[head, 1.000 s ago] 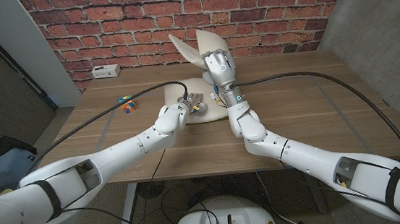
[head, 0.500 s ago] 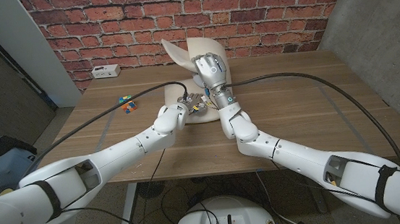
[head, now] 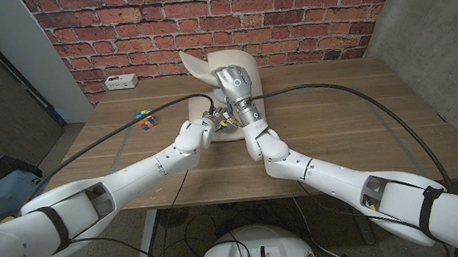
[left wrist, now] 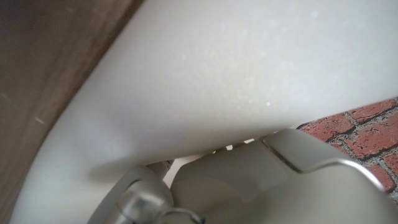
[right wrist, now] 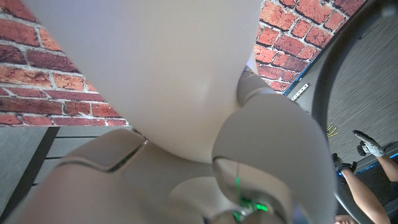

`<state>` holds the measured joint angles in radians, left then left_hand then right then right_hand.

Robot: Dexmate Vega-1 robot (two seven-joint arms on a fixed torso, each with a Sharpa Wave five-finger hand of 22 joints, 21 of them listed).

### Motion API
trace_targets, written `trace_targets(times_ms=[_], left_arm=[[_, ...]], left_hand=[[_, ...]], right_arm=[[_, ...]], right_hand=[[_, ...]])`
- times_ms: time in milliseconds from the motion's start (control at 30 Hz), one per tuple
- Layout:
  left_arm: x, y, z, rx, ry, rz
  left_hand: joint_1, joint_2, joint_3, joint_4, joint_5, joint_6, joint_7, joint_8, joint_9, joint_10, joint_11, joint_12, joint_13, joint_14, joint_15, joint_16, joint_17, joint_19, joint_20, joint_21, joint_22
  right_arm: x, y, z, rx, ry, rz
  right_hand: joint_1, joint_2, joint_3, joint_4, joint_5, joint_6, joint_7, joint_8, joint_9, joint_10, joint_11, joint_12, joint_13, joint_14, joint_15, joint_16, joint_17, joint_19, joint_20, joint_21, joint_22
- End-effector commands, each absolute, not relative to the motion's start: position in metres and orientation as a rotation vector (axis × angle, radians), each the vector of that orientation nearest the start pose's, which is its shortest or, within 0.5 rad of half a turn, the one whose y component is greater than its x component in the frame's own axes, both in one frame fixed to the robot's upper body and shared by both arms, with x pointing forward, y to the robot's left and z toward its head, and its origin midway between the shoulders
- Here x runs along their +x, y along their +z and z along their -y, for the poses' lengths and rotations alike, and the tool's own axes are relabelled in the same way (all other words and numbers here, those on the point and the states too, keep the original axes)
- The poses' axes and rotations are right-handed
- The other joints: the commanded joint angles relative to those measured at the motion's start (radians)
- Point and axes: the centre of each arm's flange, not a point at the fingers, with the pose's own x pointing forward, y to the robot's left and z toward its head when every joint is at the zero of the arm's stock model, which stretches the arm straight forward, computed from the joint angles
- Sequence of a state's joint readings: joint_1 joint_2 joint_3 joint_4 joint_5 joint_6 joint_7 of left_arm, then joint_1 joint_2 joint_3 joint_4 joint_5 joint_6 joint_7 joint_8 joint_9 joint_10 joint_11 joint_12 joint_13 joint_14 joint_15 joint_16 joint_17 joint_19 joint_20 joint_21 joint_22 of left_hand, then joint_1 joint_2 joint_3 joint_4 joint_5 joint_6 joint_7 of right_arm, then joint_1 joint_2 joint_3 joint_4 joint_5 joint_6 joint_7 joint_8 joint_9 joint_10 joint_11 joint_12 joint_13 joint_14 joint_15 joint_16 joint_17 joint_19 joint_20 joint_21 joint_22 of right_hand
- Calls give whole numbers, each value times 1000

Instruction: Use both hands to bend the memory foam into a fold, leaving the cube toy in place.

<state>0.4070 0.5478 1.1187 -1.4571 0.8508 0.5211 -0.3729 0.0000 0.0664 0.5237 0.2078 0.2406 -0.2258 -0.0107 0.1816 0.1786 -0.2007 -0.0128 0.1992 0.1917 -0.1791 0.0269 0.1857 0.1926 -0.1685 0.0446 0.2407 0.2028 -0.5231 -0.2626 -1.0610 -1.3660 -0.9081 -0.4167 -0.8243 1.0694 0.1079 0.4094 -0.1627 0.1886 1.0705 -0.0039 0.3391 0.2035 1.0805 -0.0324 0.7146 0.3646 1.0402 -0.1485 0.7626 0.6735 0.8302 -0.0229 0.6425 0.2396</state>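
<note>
The memory foam (head: 222, 67) is a cream-coloured sheet at the centre of the wooden counter (head: 353, 118), toward the brick wall (head: 302, 14). Its near portion lies on the counter; its far portion is raised and curled upward in front of the wall.

The right robot hand (head: 233, 85) is on the raised portion, fingers wrapped over the foam and gripping it. In the right wrist view the foam (right wrist: 168, 74) presses directly against the right robot hand (right wrist: 261, 162).

The left robot hand (head: 214, 118) rests on the near portion of the foam, just beside the right robot hand. In the left wrist view the foam (left wrist: 236, 81) lies against the left robot hand (left wrist: 249, 186). Whether its fingers close around the foam cannot be determined.

The cube toy (head: 145, 119), multicoloured, sits on the counter to the left of the foam, apart from it. A white power strip (head: 121, 81) lies at the far left edge of the counter.
</note>
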Motion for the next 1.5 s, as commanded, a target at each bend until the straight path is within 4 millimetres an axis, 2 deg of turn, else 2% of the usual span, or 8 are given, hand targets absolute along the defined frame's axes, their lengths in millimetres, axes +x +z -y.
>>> trace_targets(times_ms=[33, 800, 867, 1000, 1133, 1200, 1367, 1500], left_arm=[[678, -31, -129, 1869, -89, 183], [667, -29, -141, 1855, -61, 196], [664, -28, -142, 1857, -41, 218], [655, -24, -144, 1853, 58, 293], [643, -20, -152, 1782, 184, 393], [637, -19, -156, 1732, 246, 447], [622, -17, -163, 1657, 358, 548], [610, -18, -167, 1617, 454, 625]], left_hand=[[-8, 128, 0, -5, 5, -206, -28, 7, 6, -265, 6, 8, 3, -186, 3, 10, 2, -125, -6, 7, 3], [-1, 119, 3, -14, 3, -143, -38, 25, 5, -212, 2, 27, 1, -142, 0, 22, -1, -90, 0, 20, 1], [16, 89, 1, -37, -4, -106, -54, 30, 2, -170, -17, 38, 0, -98, -11, 27, -9, -58, 2, 28, -4], [115, -2, 1, -161, -31, 58, -99, 41, -2, 8, -70, 66, -6, 67, -64, 23, -21, 90, 18, 52, -21], [155, -59, -16, -229, -31, 155, -106, 43, -2, 125, -60, 81, -5, 183, -68, 31, -20, 195, 60, 68, -22], [164, -69, -22, -247, -30, 196, -105, 41, -1, 181, -74, 88, -3, 239, -72, 35, -18, 244, 77, 74, -21], [163, -70, -29, -264, -29, 337, -103, 62, 2, 320, -42, 114, 3, 356, -67, 49, -14, 323, 88, 83, -18], [166, -53, -22, -277, -36, 455, -90, 74, 3, 450, -34, 139, 9, 462, -68, 64, -9, 381, 65, 90, -14]], right_arm=[[583, 19, -23, -1218, -422, 1231], [590, 4, -31, -1210, -314, 1149], [589, 4, -31, -1211, -314, 1143], [588, 2, -29, -1218, -323, 1138], [588, 1, -27, -1228, -335, 1136], [588, 1, -26, -1233, -340, 1135], [589, 0, -23, -1242, -354, 1128], [591, 1, -22, -1253, -360, 1122]], right_hand=[[22, 11, 1, 7, 7, 13, -1, -2, 2, 4, 5, 3, 4, 25, -64, -6, 5, -6, -2, 10, 2], [26, 11, 1, 8, 6, 17, 4, -12, 4, 5, 9, 0, 8, 28, -65, -15, 20, -16, 1, 33, 1], [26, 11, 2, 8, 6, 17, 4, -13, 4, 5, 11, 0, 8, 29, -65, -16, 21, -17, 3, 35, 1], [26, 11, 1, 8, 5, 19, 4, -15, 4, 6, 11, -1, 8, 30, -64, -18, 23, -17, 3, 39, 1], [25, 11, 1, 9, 5, 20, 5, -16, 4, 6, 9, -1, 10, 31, -63, -19, 25, -18, 4, 43, 1], [25, 11, 1, 9, 5, 21, 6, -16, 4, 8, 8, -1, 8, 32, -63, -20, 26, -19, 4, 45, 0], [25, 10, 1, 9, 5, 21, 5, -18, 5, 8, 8, -1, 10, 32, -63, -22, 28, -22, 4, 49, 0], [25, 10, 1, 10, 5, 22, 3, -20, 5, 8, 7, -3, 10, 34, -63, -23, 31, -23, 4, 53, 0]])
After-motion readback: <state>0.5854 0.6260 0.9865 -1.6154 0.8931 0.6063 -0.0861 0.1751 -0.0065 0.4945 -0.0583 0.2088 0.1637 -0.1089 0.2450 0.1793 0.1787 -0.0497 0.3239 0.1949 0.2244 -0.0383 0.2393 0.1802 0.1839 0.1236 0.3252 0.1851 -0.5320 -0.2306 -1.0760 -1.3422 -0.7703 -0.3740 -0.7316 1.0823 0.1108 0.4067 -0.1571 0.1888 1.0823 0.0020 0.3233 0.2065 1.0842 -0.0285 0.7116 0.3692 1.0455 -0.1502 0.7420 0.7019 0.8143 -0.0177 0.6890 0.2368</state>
